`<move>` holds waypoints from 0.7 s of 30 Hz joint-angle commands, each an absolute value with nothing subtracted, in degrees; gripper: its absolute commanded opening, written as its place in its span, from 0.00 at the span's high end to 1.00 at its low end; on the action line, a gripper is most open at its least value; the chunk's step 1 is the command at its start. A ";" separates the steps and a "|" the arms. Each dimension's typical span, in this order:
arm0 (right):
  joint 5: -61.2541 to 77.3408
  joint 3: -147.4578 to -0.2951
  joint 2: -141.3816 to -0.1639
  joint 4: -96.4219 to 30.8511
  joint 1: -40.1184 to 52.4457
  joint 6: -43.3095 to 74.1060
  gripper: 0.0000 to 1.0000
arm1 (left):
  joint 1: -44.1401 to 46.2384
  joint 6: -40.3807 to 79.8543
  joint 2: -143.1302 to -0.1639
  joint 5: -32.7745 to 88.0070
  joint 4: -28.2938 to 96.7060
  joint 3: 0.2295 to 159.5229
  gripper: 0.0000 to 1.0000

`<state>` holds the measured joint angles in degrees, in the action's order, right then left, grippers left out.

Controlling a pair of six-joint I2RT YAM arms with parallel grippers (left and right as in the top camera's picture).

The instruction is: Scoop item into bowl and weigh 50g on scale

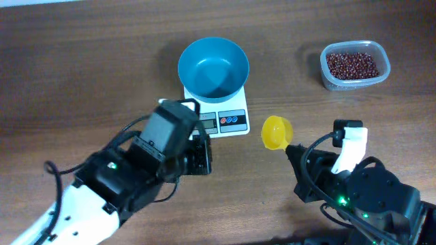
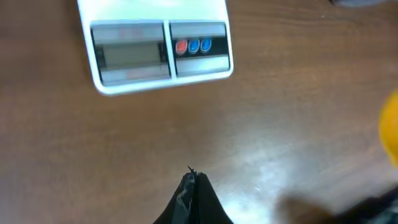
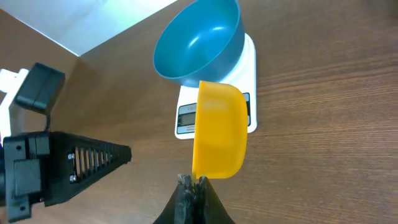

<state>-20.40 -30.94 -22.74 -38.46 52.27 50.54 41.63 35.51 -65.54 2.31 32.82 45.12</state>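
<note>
L arm reaches in from the lower-left corner, its end effector low over the bench, just in front of the scale. Fingers are pressed together w/ nothing held. R arm comes in from lower right. Its end effector is clamped on the yellow scoop, w/ the cup turned on its side near the scale's front-right corner, not touching it. Teal bowl sits on the scale's platform. Beans lie in a clear tub at far right, well apart from scoop & bowl. Bare bench lies between them.
</note>
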 commanded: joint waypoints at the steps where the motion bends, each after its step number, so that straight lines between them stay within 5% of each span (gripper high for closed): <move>1: -24.58 -31.94 -22.37 -38.44 52.03 49.93 0.96 | 44.93 28.08 -69.97 -7.60 28.38 45.47 1.00; 8: -27.97 -31.94 -22.37 -38.41 52.03 49.93 0.96 | 45.01 24.16 -87.05 -7.79 13.56 45.47 1.00; 21: -30.72 -31.94 -22.37 -38.39 52.03 49.91 0.96 | 44.99 22.59 -96.33 -12.64 1.41 45.47 1.00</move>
